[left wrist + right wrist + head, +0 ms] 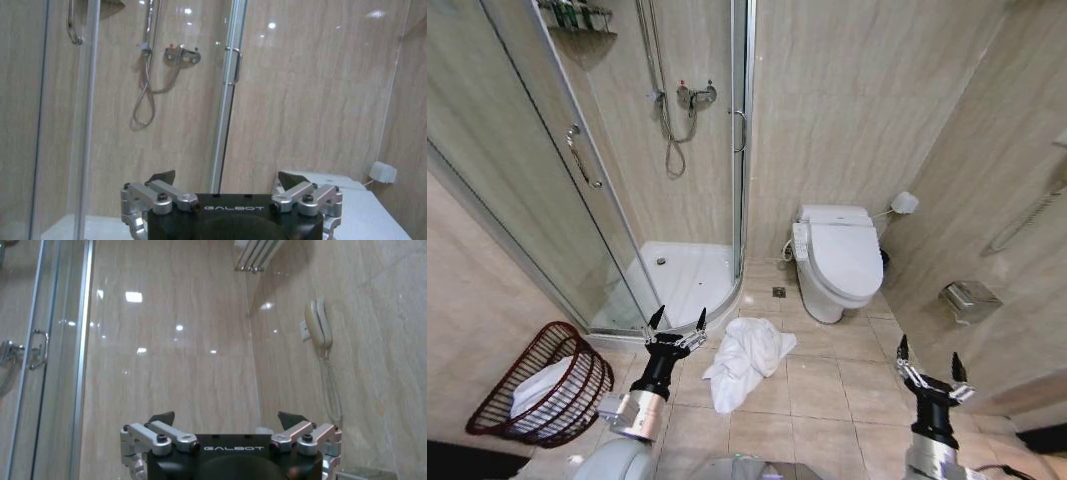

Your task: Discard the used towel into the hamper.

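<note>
Towel [747, 362], white and crumpled, lies on the tiled floor [827, 390] in front of the toilet [839, 262] and just outside the shower [677, 275] threshold. Left gripper [677, 322] hangs above the floor just beside the towel, on the side toward the hamper, apart from the cloth, its fingers spread wide and empty. Right gripper [930, 362] is raised on the towel's far side, well apart from it, also wide open and empty. Hamper [497, 395], tilted against the wall beyond the left gripper, already has white cloth inside. Between towel and hamper stands the left arm. In the left wrist view the gripper [227, 179] faces the shower hose [143, 95]; the right wrist view has its gripper [227, 419] facing a wall phone [319, 325].
</note>
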